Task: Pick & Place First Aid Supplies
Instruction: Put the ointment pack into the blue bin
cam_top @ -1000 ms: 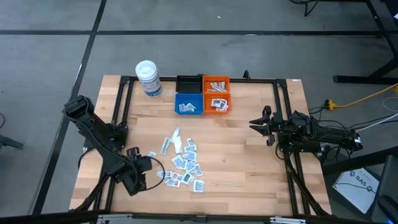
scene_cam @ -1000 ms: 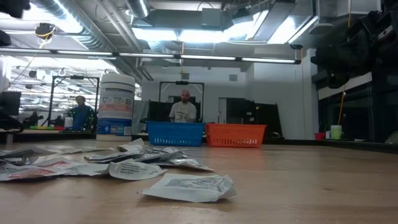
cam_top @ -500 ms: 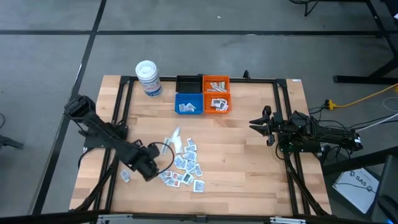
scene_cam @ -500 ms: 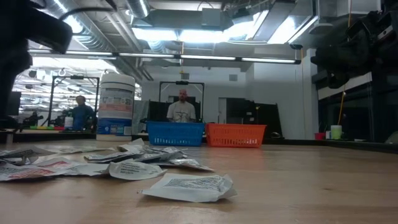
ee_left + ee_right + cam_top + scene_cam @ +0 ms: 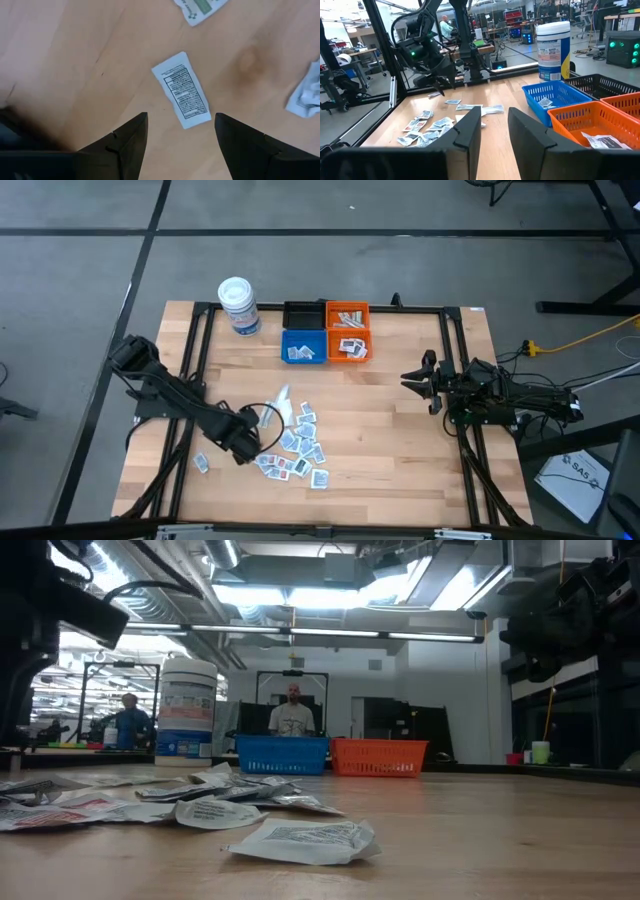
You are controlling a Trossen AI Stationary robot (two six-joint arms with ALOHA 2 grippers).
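Wooden table carries everything, and the sachet pile near its middle serves as the landmark. Left arm reaches in from the pile's left side, its gripper hanging just above the pile's left edge. In the left wrist view its fingers stand wide apart and hold nothing, with one sachet lying flat on the wood between and just ahead of them. Right arm waits well to the right of the pile, its gripper narrowly parted and empty. Beyond the pile, at the table's far side, stand a white tub and four touching bins: one black, two orange and one blue. A few sachets already lie in the orange and blue bins. One stray sachet lies left of the pile, apart from it.
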